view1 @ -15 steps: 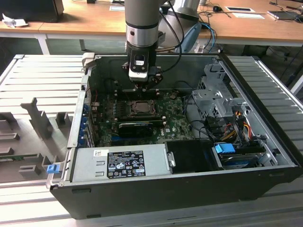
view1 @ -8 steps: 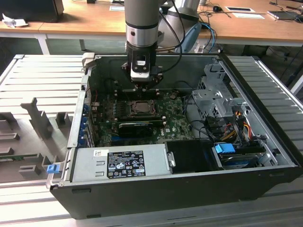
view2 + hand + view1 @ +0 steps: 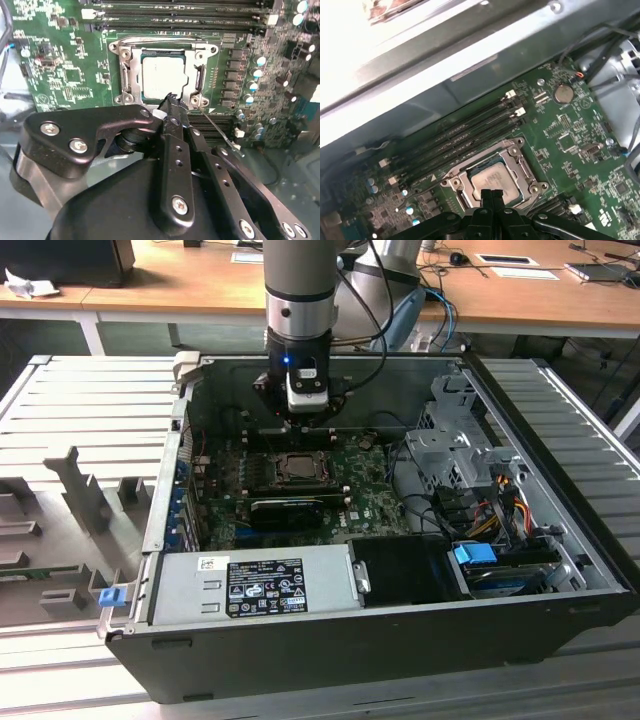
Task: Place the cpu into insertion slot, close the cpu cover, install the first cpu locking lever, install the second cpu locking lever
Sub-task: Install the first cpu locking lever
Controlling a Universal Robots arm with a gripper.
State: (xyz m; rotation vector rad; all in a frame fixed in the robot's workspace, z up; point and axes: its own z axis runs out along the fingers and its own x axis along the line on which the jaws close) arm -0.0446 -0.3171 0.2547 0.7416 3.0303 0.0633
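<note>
We see pale grey flat square cpu seated in dark square metal-rimmed socket, w/ thin silver-grey metal frame cover down over it. Black gripper fingers together at cover's edge; whether tips touch it is hidden

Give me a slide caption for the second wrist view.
Shut gripper at the edge of the lowered cpu cover, cpu seated beneath.

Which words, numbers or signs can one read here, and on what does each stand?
On the power supply label: print too small to read.
On the cpu: faint marks, not legible.
On the green circuit board: white markings, too small to read.
No text can be quoted.
</note>
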